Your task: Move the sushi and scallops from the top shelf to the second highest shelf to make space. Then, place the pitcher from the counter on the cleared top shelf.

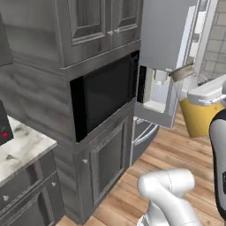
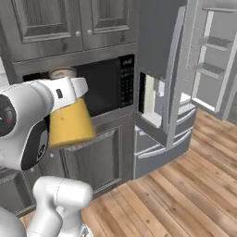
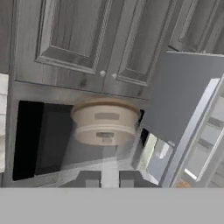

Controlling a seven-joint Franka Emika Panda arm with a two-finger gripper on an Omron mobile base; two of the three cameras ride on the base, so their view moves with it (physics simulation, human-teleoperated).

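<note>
Gripper clamped tight on pitcher, carried mid-air in front of microwave, short of open fridge; judging pitcher leg underway, placement on top shelf still left.

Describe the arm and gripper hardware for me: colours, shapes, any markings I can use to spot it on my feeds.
The arm is glossy white, built of fat rounded tubular links with dark, near-black joint bands and a round dark cap with a small red mark at one joint. The hand is a white boxy block bearing a small dark square. The gripper ends in two small dark grey, blocky fingertips. No cables show.
</note>
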